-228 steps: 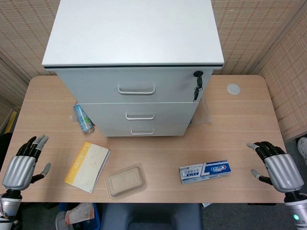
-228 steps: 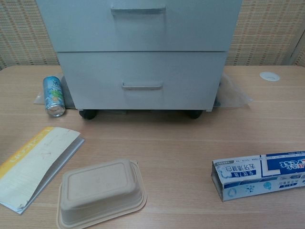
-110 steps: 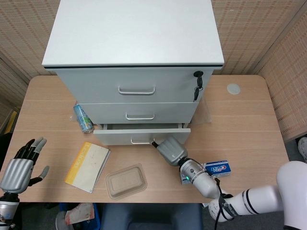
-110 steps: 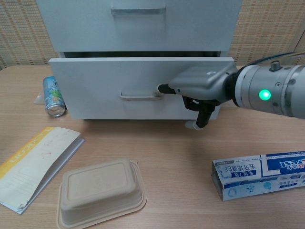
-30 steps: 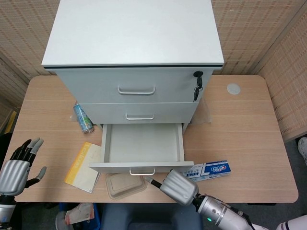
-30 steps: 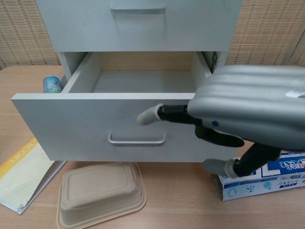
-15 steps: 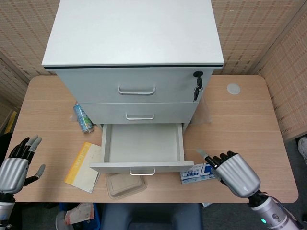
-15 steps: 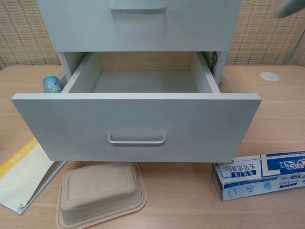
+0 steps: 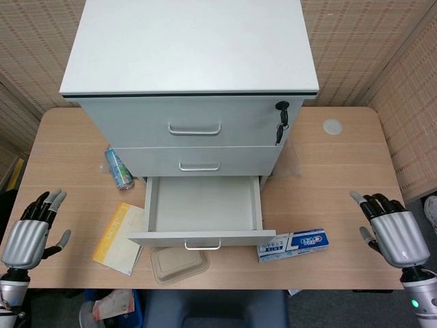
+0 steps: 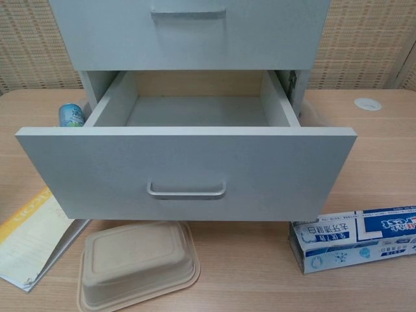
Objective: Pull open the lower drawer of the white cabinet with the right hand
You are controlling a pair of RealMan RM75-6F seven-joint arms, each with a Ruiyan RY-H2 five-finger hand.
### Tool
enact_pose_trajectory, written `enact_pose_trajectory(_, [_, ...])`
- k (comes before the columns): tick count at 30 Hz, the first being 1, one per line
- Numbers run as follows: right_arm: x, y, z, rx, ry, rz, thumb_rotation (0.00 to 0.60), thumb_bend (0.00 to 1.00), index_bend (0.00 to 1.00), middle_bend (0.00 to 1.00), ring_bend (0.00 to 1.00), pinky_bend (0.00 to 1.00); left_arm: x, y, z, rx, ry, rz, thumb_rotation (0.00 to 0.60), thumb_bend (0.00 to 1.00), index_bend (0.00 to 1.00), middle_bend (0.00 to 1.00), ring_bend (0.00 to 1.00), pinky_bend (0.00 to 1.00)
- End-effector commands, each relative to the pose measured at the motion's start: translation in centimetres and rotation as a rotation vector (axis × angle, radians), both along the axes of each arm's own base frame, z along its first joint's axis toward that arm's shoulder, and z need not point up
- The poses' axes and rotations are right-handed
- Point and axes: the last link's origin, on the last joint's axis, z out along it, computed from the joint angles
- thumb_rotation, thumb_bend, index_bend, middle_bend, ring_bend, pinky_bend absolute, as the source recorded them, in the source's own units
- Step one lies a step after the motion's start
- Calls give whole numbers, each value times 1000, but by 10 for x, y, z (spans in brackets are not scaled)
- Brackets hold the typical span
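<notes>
Now lower drawer (image 9: 202, 212) of white cabinet (image 9: 188, 82) pulled fully out; right hand (image 9: 395, 235) and left hand (image 9: 27, 236) at bench (image 9: 341, 178) edges, fingers spread, holding nothing.

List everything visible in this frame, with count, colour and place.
cabinet: 1, white, back centre of table.
lower drawer: 1, white, pulled open, nothing visible inside.
keys: dark, hanging from upper drawer lock.
can: 1, blue-green, left of cabinet.
booklet: 1, yellow and white, front left.
container: 1, tan, below drawer front.
toothpaste box: 1, blue and white, front right.
table: 1, light wood.
left hand: silver, open, left edge.
right hand: silver, open, right edge.
</notes>
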Motion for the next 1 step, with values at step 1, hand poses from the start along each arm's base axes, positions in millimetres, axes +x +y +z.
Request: enact_pose_trajectory(1, [-12, 4, 1, -46, -39, -46, 600, 259, 168, 286, 221, 379, 0, 1, -1, 0, 0, 0, 600, 353, 49, 77, 62, 162])
